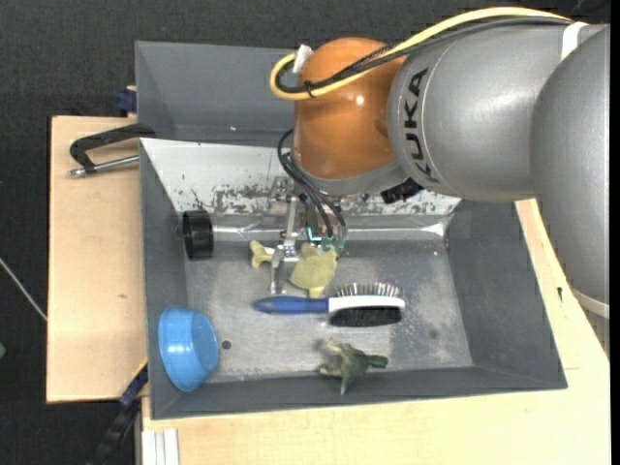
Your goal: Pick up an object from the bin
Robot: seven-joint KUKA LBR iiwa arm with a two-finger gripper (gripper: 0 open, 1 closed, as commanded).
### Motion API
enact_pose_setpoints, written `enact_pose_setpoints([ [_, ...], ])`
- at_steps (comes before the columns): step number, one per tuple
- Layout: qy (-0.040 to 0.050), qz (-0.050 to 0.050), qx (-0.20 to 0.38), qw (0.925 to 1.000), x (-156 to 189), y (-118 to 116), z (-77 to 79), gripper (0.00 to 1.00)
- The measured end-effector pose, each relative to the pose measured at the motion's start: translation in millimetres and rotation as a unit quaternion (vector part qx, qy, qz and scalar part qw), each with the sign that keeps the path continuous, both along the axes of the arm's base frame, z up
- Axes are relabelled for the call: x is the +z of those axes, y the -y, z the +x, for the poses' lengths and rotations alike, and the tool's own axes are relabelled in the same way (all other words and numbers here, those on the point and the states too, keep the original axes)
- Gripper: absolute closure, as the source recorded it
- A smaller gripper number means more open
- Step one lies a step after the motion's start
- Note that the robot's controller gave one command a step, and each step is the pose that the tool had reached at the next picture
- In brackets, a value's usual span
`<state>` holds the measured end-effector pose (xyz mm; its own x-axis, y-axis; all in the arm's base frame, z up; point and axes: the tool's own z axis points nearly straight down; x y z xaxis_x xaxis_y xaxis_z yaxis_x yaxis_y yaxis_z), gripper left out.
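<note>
— What is the arm doing just now?

— It is reaching down into the bin [160, 279], and the gripper [291, 260] is hanging low near the middle of the floor, a touch toward twelve o'clock. The orange cover [339, 114] on the wrist is blocking much of my view from here.

— Is it gripping anything?

— I cannot tell whether it is released or clenched; the tips are crowding into shadow. A pale yellow lump [312, 273] is lying right against it on its four o'clock side, and I am taking that as the likely thing to pick. A small cream piece [260, 253] is sitting just beside it at nine o'clock.

— So which step is this, do you reckon?

— I am judging it as the grasp itself, at the bottom of the descent, with the lift not yet done.

— What is the next move asking for?

— A firm close on the lump, then a straight rise. The blue-handled brush [329, 308] is lying just at six o'clock of the lump, so the arm is needing to avoid dragging that way.

— And the rest?

— The green toy dinosaur [351, 362] at six, the blue bowl [187, 347] at eight and the black roller [197, 234] at ten are all sitting well apart from it.
</note>
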<state>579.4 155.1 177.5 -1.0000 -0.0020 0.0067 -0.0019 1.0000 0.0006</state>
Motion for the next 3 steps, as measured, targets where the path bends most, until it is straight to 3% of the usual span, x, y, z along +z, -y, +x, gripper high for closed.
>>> enact_pose_setpoints([
  [1,0.0050,0.002,0.248,0.9687,-104,47,1.8,0.00],
  [2,0.0089,0.002,0.247,0.9690,-102,47,3.9,1.00],
  [3,0.0098,0.000,0.269,0.9630,23,63,7.4,1.00],
])
